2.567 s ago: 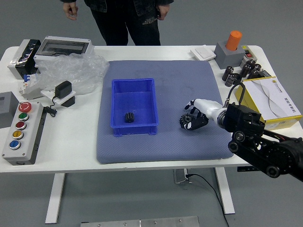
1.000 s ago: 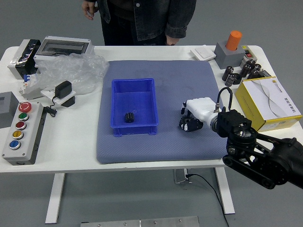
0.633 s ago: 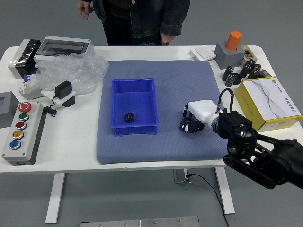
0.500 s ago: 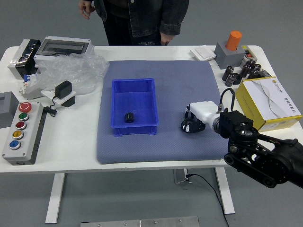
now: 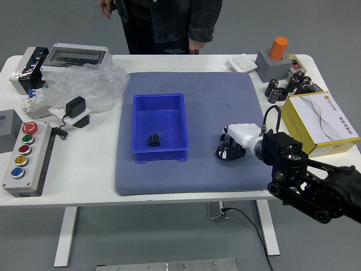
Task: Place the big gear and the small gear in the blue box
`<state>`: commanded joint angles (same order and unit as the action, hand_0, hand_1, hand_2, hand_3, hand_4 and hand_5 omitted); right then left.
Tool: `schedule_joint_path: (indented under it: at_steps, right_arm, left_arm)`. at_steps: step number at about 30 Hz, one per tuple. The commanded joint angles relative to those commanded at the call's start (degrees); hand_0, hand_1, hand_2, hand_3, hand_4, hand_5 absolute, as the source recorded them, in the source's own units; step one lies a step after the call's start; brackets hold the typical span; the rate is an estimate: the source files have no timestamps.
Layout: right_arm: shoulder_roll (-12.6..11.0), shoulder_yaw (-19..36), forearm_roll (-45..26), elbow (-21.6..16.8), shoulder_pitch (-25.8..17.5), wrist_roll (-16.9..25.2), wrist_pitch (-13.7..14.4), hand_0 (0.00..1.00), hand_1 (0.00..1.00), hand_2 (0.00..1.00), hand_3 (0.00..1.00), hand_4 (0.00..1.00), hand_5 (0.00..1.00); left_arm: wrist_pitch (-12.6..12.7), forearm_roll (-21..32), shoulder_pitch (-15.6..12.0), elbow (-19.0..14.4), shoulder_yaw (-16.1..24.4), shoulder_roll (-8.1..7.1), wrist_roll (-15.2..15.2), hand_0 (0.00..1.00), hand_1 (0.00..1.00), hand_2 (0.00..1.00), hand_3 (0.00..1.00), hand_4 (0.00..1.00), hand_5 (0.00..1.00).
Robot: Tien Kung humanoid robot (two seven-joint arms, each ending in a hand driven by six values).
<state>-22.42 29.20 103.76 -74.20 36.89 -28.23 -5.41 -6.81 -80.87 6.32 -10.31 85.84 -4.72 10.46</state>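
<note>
Small gear point(image 5: 154, 140) in blue box point(image 5: 174, 153); robot hand point(image 5: 243, 135) apart.

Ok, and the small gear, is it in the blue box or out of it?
In: the small dark gear sits inside the blue box, low against its floor, walls around it.

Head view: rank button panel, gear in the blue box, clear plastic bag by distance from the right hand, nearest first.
From the right hand:
1. Gear, to its left, inside the blue box.
2. Clear plastic bag, farther left, toward the far side.
3. Button panel, at the table's left edge.
</note>
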Motion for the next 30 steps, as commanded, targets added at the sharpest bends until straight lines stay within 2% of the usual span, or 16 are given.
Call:
schedule_joint_path:
  at_steps: [5, 6, 11, 12, 17, 18, 23, 24, 30]
  right_arm:
    - [-0.3, 0.84, -2.59, -0.3, 0.07, -0.32, -0.76, 0.617, 0.51, 0.571, 0.663, 0.685, 0.389]
    - [-0.4, 1.11, -3.22, -0.43, 0.1, -0.44, -0.91, 0.61, 0.518, 0.625, 0.718, 0.715, 0.393]
    - [-0.91, 1.64, -5.27, -1.3, 0.42, -1.2, -1.64, 0.61, 0.518, 0.625, 0.718, 0.715, 0.393]
    - [-0.96, 1.71, -5.46, -1.41, 0.46, -1.38, -1.81, 0.604, 0.538, 0.649, 0.749, 0.737, 0.394]
    - [-1.05, 2.12, -6.1, -1.72, 0.49, -2.03, -2.38, 0.604, 0.538, 0.649, 0.749, 0.737, 0.394]
    - [-1.05, 2.19, -6.05, -1.82, 0.5, -2.2, -2.44, 0.595, 0.567, 0.685, 0.793, 0.755, 0.405]
    - [-1.0, 2.15, -6.01, -2.11, 0.43, -2.64, -2.82, 0.595, 0.567, 0.685, 0.793, 0.755, 0.405]
    - [-1.0, 2.12, -6.12, -2.15, 0.4, -2.76, -2.99, 0.618, 0.6, 0.736, 0.839, 0.761, 0.422]
    - [-0.93, 2.07, -5.01, -2.75, 0.24, -3.69, -3.45, 0.612, 0.591, 0.731, 0.832, 0.76, 0.425]
  left_arm:
    - [-0.03, -0.14, 0.05, 0.0, 0.08, -0.02, 0.01, 0.728, 0.679, 0.695, 0.696, 0.43, 0.021]
    - [-0.04, -0.16, 0.04, 0.0, 0.08, -0.02, 0.02, 0.729, 0.679, 0.695, 0.695, 0.432, 0.019]
    - [-0.05, -0.26, -0.01, 0.0, 0.16, -0.04, 0.08, 0.729, 0.679, 0.695, 0.695, 0.432, 0.019]
    - [-0.07, -0.31, -0.01, 0.0, 0.2, -0.04, 0.09, 0.729, 0.677, 0.695, 0.694, 0.432, 0.016]
    - [-0.15, -0.52, 0.01, 0.0, 0.38, 0.03, 0.11, 0.729, 0.677, 0.695, 0.694, 0.432, 0.016]
    - [-0.15, -0.55, -0.01, 0.0, 0.39, 0.03, 0.12, 0.728, 0.677, 0.696, 0.697, 0.434, 0.015]
    - [-0.14, -0.56, -0.08, 0.0, 0.38, 0.02, 0.14, 0.728, 0.677, 0.696, 0.697, 0.434, 0.015]
    - [-0.13, -0.54, -0.09, 0.0, 0.36, 0.01, 0.14, 0.729, 0.677, 0.697, 0.698, 0.436, 0.013]
    - [-0.12, -0.53, -0.1, 0.0, 0.33, -0.06, 0.12, 0.729, 0.676, 0.699, 0.699, 0.438, 0.012]
